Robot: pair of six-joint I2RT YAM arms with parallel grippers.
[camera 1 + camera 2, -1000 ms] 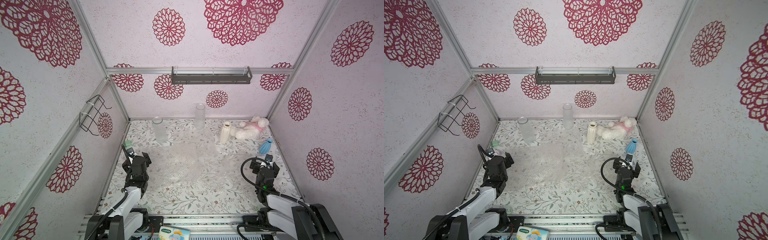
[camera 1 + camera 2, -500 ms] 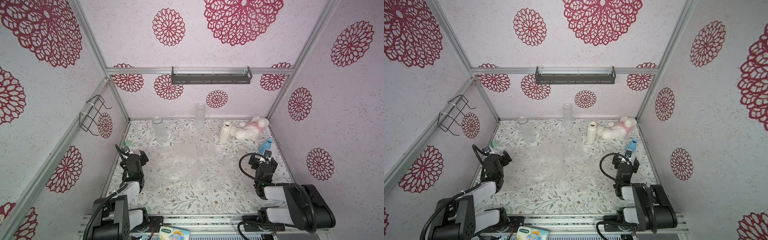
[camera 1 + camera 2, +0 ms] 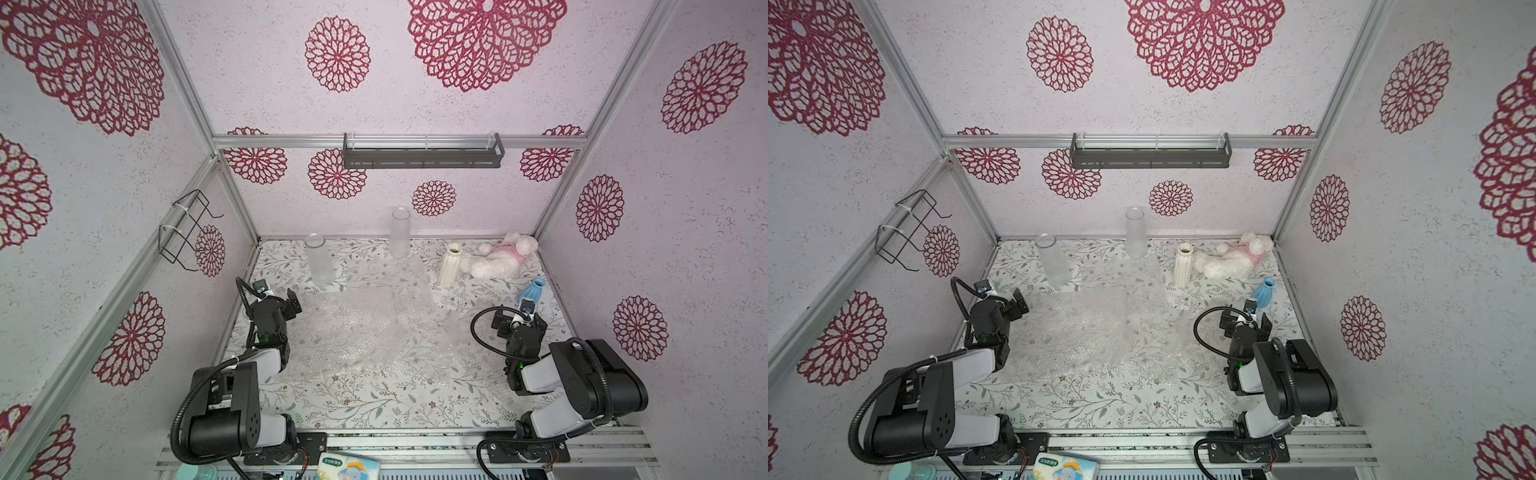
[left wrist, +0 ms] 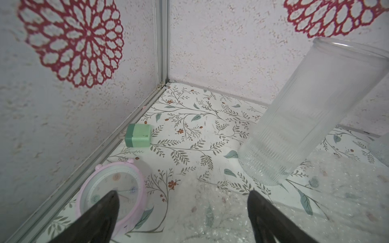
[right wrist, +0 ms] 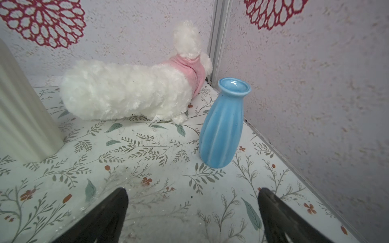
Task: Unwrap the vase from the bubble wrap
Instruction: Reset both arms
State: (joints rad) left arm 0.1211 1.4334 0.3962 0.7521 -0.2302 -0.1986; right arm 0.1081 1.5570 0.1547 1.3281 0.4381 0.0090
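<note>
The bubble wrap (image 3: 365,328) lies spread flat on the table (image 3: 374,409), right of the left fingers (image 4: 101,214) and left of the right fingers (image 5: 109,212), both pairs released and empty, the left pair seemingly nearer.

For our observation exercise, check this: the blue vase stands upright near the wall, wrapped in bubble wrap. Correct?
No. The blue vase stands upright near the wall, but bare; the bubble wrap lies spread apart from it, as the right wrist view shows.
</note>
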